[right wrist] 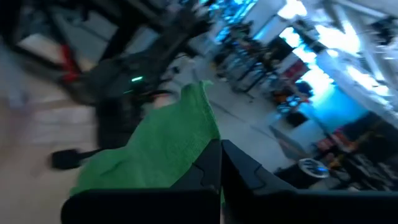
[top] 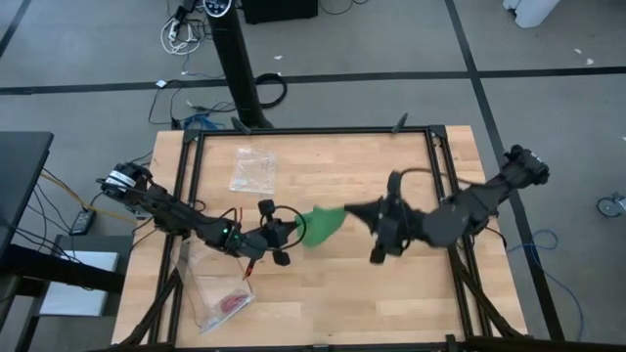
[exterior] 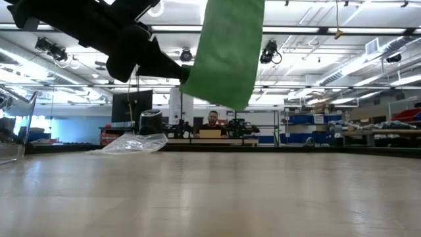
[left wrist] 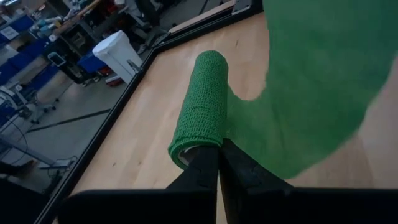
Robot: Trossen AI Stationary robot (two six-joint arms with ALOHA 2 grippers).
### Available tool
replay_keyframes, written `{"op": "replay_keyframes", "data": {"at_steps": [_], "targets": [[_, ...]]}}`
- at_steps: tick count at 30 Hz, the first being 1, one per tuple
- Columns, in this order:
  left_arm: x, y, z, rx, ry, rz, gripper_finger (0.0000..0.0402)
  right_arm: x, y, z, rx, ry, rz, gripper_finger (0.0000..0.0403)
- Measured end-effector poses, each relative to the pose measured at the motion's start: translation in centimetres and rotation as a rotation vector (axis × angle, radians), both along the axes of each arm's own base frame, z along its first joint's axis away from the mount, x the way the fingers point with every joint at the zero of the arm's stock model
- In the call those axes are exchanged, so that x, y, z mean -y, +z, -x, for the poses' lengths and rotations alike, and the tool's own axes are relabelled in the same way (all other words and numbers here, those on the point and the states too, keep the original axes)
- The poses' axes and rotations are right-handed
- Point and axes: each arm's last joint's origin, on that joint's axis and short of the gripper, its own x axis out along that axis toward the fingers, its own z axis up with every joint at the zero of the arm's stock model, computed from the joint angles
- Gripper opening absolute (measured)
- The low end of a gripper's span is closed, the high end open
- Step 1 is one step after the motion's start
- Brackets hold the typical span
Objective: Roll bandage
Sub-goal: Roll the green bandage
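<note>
Mid-frame above the bench (top: pixel 333 293), left hand (top: pixel 284 235) clenched on the rolled end of the green bandage (top: pixel 323 224), right hand (top: pixel 354 209) pinching the loose end, strip raised between them

Left end effector (top: pixel 293 233) clamped, right end effector (top: pixel 354 209) clamped, raised

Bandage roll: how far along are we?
Partly done: a rolled core of the bandage is pinched by the shut left gripper. In hand: the right gripper, shut, holds the loose tail in the air. Left: winding in that unrolled stretch.
</note>
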Motion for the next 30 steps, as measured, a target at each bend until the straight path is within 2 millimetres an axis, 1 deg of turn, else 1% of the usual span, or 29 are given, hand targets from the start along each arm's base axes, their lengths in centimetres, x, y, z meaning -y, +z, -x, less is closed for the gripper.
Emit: {"op": "replay_keyframes", "data": {"at_steps": [5,9,17,21,25,30], "targets": [[0.0,0.0,0.0,-0.006,-0.003,-0.015,0.0005,2.3,1.8,0.1,0.075,-0.056,0.037,0.0],[0.0,0.1,-0.1,-0.009,-0.013,-0.036,0.0005,4.3,2.6,-0.5,0.131,-0.111,0.042,0.0],[-0.2,0.1,-0.2,-0.021,-0.031,-0.053,0.0005,7.8,2.6,-2.3,0.154,-0.127,0.039,0.0],[-0.1,-0.2,-0.2,-0.044,-0.055,-0.048,0.0005,9.4,2.9,-2.6,0.186,-0.158,0.041,0.0],[0.0,-0.8,-0.3,-0.063,-0.071,-0.038,0.0005,10.6,3.3,-2.8,0.209,-0.191,0.071,0.0],[0.5,-0.8,-0.3,-0.052,-0.094,-0.024,0.0005,11.9,3.4,-3.0,0.212,-0.175,0.083,0.0]]}}
